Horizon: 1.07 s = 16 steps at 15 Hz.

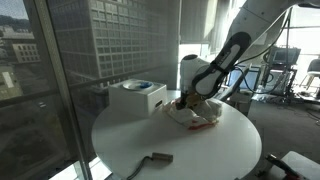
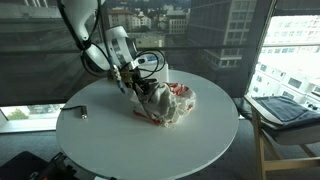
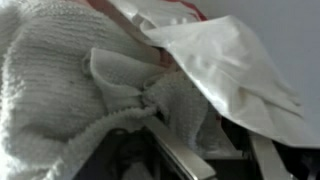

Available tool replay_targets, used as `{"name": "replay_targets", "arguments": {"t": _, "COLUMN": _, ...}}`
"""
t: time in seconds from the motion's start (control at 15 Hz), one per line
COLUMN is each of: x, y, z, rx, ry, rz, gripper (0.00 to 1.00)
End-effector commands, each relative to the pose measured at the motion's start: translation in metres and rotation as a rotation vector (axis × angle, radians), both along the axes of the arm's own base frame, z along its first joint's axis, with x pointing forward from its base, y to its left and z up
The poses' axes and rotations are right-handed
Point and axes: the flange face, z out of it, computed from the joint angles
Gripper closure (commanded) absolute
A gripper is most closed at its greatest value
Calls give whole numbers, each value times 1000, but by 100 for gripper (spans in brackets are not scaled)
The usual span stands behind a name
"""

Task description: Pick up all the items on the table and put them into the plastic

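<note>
Your claw (image 1: 184, 103) sits in the heap mid-table (image 1: 215, 150), pressed into the whitish cloth (image 3: 60, 90) just beside the plastic bag (image 3: 220, 60). Can't tell how wide the jaws stand. Short dark rod (image 1: 160, 157) lies flat, lower centre of frame, long axis roughly left-right.

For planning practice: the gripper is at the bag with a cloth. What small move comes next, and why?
Probably open and lift clear: the cloth lies bunched against the plastic bag under the gripper, and a dark rod waits on the table.
</note>
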Motion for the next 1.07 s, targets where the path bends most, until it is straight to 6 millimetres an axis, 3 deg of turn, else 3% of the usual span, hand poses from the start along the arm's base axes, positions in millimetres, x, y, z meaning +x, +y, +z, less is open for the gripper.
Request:
{"name": "replay_targets", "arguments": {"t": 0.0, "x": -36, "y": 43, "z": 61, "rx": -117, "ry": 20, "rz": 3, "gripper": 5}}
{"name": "replay_targets", "arguments": {"t": 0.07, "x": -45, "y": 55, "z": 77, "rx": -170, "ry": 13, "rz": 9, "gripper": 1}}
{"name": "replay_targets", "arguments": {"t": 0.2, "x": -59, "y": 83, "z": 93, "rx": -229, "ry": 43, "rz": 65, "gripper": 0}}
{"name": "replay_targets", "arguments": {"t": 0.47, "x": -79, "y": 141, "z": 96, "rx": -172, "ry": 91, "rz": 325, "gripper": 0}}
{"name": "replay_targets", "arguments": {"t": 0.73, "x": -81, "y": 164, "z": 62, "rx": -91, "ry": 124, "rz": 523, "gripper": 0}}
{"name": "replay_targets", "arguments": {"t": 1.0, "x": -80, "y": 175, "z": 10, "rx": -4, "ry": 175, "rz": 712, "gripper": 0}}
